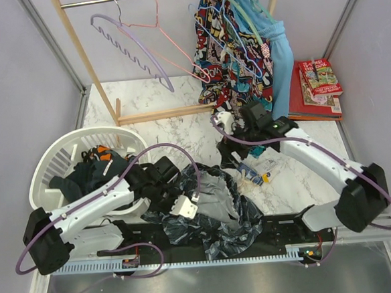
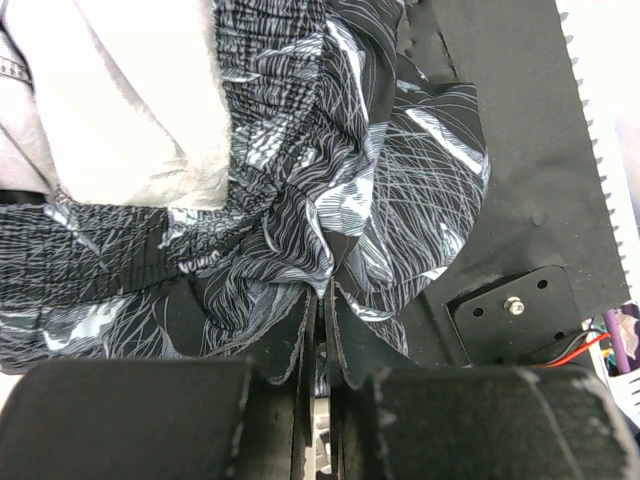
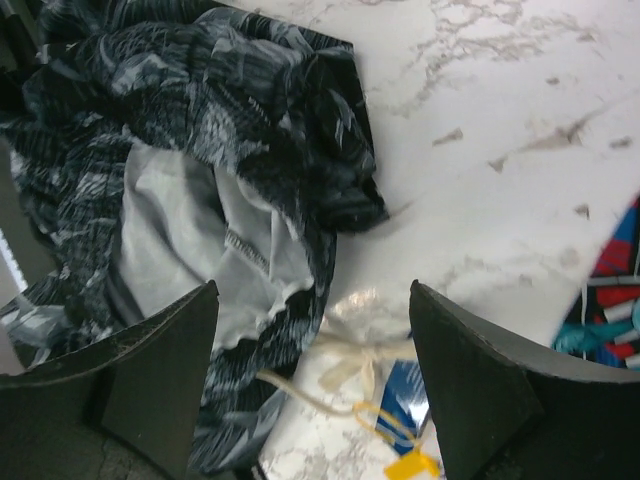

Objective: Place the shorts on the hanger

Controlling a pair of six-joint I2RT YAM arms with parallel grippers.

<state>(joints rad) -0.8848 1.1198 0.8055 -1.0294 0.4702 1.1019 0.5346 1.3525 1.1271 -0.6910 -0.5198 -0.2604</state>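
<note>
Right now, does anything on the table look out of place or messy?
The shorts lie crumpled, pale lining showing, spilling over the black base plate at the near edge; the left gripper pinches a fold.

White basket (image 1: pixel 50 157) left — red books (image 1: pixel 316 86) far right.

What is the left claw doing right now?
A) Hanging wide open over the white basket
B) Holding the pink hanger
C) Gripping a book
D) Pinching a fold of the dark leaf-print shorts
D: in the left wrist view the left gripper has its fingers closed on a fold of the shorts, while the right gripper hangs open over the table.
</note>
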